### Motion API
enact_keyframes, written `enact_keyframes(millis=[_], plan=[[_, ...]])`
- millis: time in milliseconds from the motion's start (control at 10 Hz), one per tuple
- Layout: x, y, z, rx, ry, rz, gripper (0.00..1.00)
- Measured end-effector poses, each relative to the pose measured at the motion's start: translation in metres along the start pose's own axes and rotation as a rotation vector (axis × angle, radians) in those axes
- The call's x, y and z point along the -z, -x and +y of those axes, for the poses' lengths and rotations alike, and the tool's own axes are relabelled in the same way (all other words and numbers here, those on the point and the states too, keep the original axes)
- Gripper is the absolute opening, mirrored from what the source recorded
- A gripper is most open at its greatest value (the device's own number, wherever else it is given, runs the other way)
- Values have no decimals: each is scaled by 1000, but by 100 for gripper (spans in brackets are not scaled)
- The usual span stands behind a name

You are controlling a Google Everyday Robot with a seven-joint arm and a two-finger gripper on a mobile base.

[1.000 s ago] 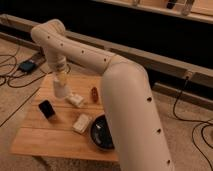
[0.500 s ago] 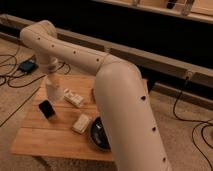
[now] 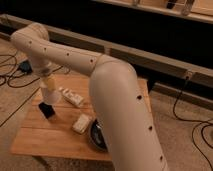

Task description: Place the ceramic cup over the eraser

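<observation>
My gripper [image 3: 48,88] hangs down from the cream arm over the left part of the wooden table [image 3: 55,142]. It is shut on the small cream-white ceramic cup [image 3: 50,96] and holds it above the eraser. The eraser [image 3: 46,111] is a small black block lying on the table's left side, under the cup. I cannot tell whether the cup touches it.
A long white flat bar [image 3: 73,97] lies right of the cup. A pale whitish block [image 3: 81,123] sits mid-table. A black bowl [image 3: 97,136] is partly hidden behind my arm [image 3: 120,100]. Cables [image 3: 12,75] lie on the floor at left and right.
My gripper has carried the cup left across the table, from beside the white bar to above the black eraser.
</observation>
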Motion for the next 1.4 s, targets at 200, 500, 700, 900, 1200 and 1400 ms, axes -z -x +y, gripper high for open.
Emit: enact_keyframes(millis=[200,500,700,900,1200,1400], plan=[[-1,-12,-2,13,-4,-4,0],[-1,-35,-5,44,-7,3,0],[-4,-44,-5,62,-9,7,0],[-6,-48,-1,85,-7,10,0],[-10,-45,7,109,0,9,0],[-12,-45,11,125,4,11,11]])
